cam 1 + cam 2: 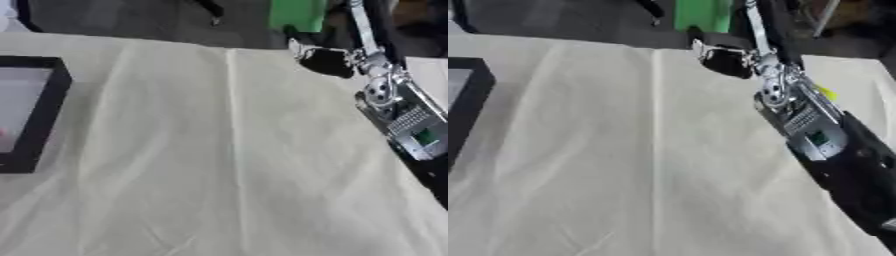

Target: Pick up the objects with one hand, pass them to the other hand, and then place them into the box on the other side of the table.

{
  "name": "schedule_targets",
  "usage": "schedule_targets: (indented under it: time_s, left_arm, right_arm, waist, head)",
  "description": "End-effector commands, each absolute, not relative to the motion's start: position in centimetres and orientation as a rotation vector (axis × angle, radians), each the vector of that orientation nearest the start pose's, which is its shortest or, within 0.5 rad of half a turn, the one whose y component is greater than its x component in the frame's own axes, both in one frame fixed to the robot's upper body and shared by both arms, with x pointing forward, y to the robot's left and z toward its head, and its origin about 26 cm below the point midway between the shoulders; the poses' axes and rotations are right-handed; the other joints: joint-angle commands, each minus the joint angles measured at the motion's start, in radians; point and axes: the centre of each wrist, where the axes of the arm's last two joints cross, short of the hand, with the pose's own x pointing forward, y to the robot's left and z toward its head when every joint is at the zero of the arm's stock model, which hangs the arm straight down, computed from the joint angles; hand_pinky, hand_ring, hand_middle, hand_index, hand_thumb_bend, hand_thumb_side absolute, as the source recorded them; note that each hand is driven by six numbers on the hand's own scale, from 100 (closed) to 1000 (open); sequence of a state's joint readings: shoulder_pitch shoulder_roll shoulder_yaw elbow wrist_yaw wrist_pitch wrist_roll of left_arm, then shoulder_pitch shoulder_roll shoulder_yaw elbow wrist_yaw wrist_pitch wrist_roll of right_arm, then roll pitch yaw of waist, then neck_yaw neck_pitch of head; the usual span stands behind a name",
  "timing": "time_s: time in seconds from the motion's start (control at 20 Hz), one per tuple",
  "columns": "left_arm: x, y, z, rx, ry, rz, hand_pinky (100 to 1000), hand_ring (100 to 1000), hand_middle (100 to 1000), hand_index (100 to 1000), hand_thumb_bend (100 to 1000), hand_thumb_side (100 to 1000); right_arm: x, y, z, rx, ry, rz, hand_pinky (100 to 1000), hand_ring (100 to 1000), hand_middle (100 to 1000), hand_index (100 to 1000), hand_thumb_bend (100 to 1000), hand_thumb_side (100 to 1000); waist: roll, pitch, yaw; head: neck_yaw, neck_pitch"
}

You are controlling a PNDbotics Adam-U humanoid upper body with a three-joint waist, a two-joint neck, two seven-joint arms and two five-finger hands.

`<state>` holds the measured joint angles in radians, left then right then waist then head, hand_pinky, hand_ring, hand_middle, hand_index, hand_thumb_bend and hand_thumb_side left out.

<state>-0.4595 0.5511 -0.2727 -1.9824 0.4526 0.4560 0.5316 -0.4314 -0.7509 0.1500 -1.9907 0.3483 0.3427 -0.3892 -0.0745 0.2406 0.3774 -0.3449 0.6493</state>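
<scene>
In the left eye view, a table covered with a pale cream cloth [227, 165] fills most of the picture, its creases running toward the far edge. A black-rimmed box [44, 112] is seen at the left edge of the table, its inside grey, with a small reddish spot just visible at its lower left; what that spot is cannot be told. The robot's right arm [402, 120] comes in from the right side and stretches toward the far edge of the table, silver joints and a small green part showing on its forearm. The right hand [325, 60] is seen at the far right part of the table as a silver gripper near the cloth's edge; whether its fingers are spread, closed or wrapped round anything cannot be told. A green block is seen at the table's far edge, by the hand. In the right eye view, the same arm lies diagonally from the lower right corner up to the far edge, and the hand is again a silver gripper with black pads. A small yellow patch [826, 93] shows just beside the forearm on its right side, partly hidden by it. Only the corner of the box shows at the left edge. The left hand is seen in neither view.
</scene>
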Motion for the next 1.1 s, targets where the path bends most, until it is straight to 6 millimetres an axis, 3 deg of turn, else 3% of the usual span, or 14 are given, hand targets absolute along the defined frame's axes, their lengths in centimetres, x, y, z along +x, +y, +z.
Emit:
schedule_targets:
  time_s: [0.05,0.45,1.1]
  left_arm:
    - [30.3,21.8,23.9,0.146,-1.87,-0.185,903,327,730,825,733,536]
    - [30.3,21.3,24.1,0.117,-1.872,-0.289,908,338,740,844,771,509]
    - [30.0,19.2,23.8,0.008,-1.851,-0.712,918,374,781,888,805,489]
  right_arm:
    - [30.1,-26.5,26.1,-1.13,-2.166,0.544,650,499,388,449,100,100]
    - [30.3,-24.4,25.7,-1.041,-2.218,0.636,651,497,386,448,100,100]
    - [30.3,-21.9,25.3,-0.974,-2.277,0.771,658,496,386,446,100,100]
  waist:
    - [0.007,-0.02,0.003]
    - [0.005,-0.018,0.004]
    - [0.004,-0.015,0.01]
  head:
    - [-0.007,-0.001]
    - [-0.011,0.001]
    - [0.008,0.002]
